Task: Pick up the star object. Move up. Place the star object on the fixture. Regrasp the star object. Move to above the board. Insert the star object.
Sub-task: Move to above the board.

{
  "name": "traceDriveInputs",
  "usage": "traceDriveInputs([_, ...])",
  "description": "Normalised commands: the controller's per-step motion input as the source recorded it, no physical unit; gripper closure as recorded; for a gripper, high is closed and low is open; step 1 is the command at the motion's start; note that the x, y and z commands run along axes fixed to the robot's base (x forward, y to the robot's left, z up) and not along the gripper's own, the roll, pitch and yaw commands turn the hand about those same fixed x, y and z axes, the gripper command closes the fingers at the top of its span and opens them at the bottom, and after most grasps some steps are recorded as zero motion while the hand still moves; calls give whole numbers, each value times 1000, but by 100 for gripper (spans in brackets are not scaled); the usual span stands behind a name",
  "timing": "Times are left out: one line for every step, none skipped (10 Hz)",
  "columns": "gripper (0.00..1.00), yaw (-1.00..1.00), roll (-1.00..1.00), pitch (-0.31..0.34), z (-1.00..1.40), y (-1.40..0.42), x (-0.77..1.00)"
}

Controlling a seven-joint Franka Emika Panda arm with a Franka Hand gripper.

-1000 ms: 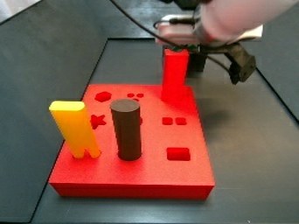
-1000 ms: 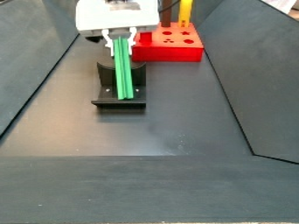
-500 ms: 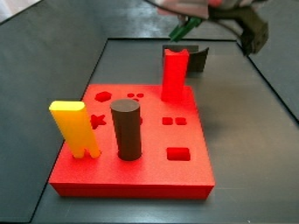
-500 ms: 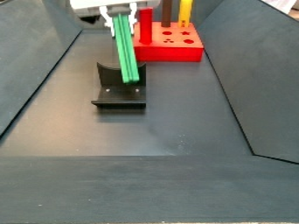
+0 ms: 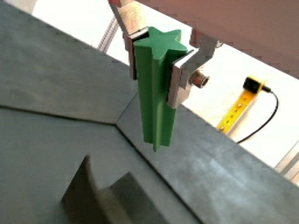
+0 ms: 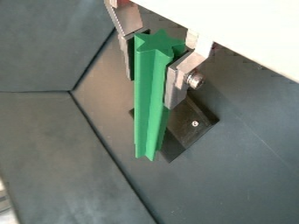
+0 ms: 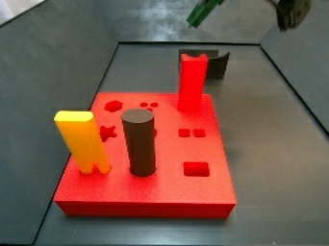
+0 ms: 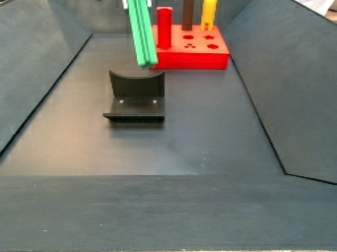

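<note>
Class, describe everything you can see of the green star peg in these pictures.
The star object is a long bright-green peg with ridged sides and a star-shaped end face, looking like smooth plastic. The gripper clamps it near its upper end between silver fingers. It hangs free, steeply tilted, above the fixture, touching nothing else.

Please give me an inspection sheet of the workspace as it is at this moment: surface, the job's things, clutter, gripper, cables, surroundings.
Surface: dark floor, bare around the parts.
Star object: green, clamped between the jaws, hanging clear above the fixture.
Fixture: on the floor, nothing on it.
Board: red; yellow peg, dark cylinder peg and red peg stand upright; star hole open.
Clutter: nothing seen.
Gripper: raised, shut on the star object near its upper end.
Cables: black cable outside the enclosure.
Surroundings: dark sloped walls.
</note>
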Motion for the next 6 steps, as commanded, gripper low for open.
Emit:
traceDriveInputs([100, -40, -50, -40, 1000, 2, -91])
traceDriveInputs([100, -47, -55, -22, 1000, 5, -97])
traceDriveInputs([100, -47, -57, 0, 1000, 5, -99])
traceDriveInputs([100, -43, -56, 16, 1000, 6, -100])
traceDriveInputs([100, -34, -59, 34, 833, 7, -83])
traceDriveInputs([100, -28, -62, 43, 723, 5, -73])
